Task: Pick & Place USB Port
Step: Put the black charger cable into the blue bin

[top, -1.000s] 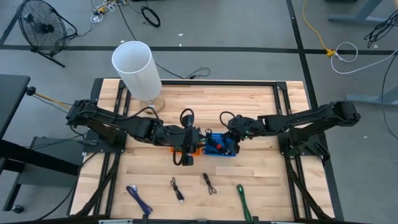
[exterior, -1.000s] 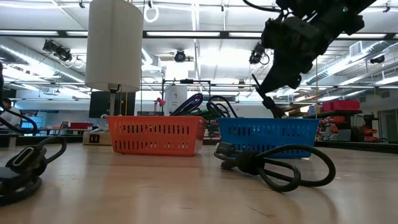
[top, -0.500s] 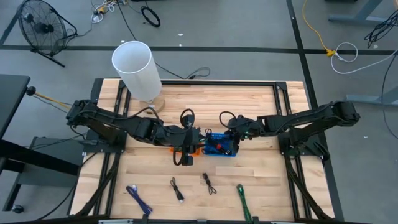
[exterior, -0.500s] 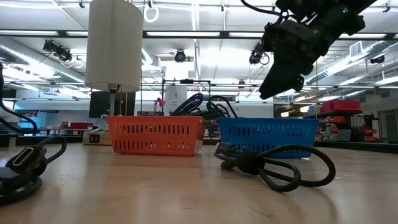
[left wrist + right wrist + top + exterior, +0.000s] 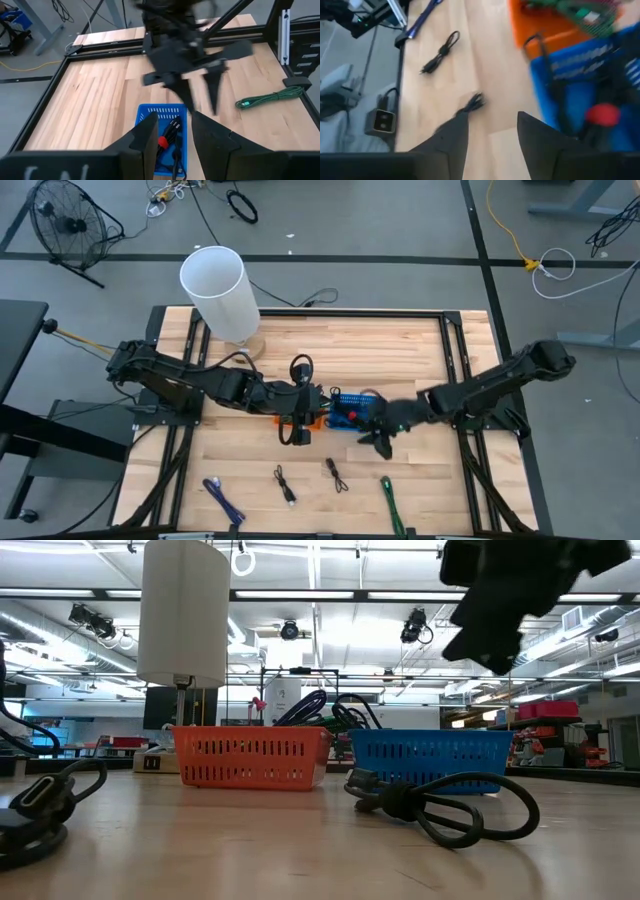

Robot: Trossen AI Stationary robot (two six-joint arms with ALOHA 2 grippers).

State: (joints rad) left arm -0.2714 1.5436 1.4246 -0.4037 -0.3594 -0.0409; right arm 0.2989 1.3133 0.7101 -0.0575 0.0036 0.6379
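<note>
The right gripper (image 5: 384,446) hangs with fingers spread and empty, just off the near edge of the blue basket (image 5: 355,412); in the left wrist view its two dark fingers (image 5: 216,90) point down above bare wood. The left gripper (image 5: 300,420), also parted, sits over the orange basket (image 5: 318,418). Black cables with a red plug (image 5: 162,142) lie in the blue basket, roughly along its length, though blur hides their ends. Toward the table's near edge lie a black cable (image 5: 336,473), a second black cable (image 5: 285,484), a green cable (image 5: 391,501) and a blue cable (image 5: 224,501), with open wood between.
</note>
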